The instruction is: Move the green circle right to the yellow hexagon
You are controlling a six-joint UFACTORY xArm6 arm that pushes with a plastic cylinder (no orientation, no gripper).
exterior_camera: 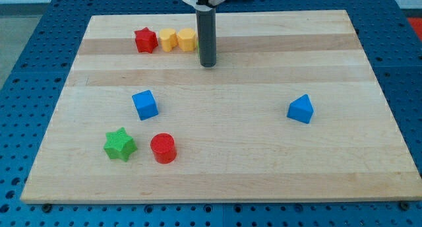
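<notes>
The yellow hexagon (186, 38) sits near the view's top, third in a row after a red star (145, 40) and another yellow block (168, 39). My rod comes down just to the right of the hexagon, and my tip (208, 64) rests on the board slightly below and right of it. No green circle shows plainly. The rod covers the spot right next to the hexagon, so anything there is hidden. The only clearly visible green block is a green star (119, 144) at the lower left.
A blue cube (145, 104) lies left of centre. A red cylinder (163, 148) stands next to the green star. A blue wedge-like block (301, 109) lies at the right. The wooden board (264, 167) sits on a blue perforated table.
</notes>
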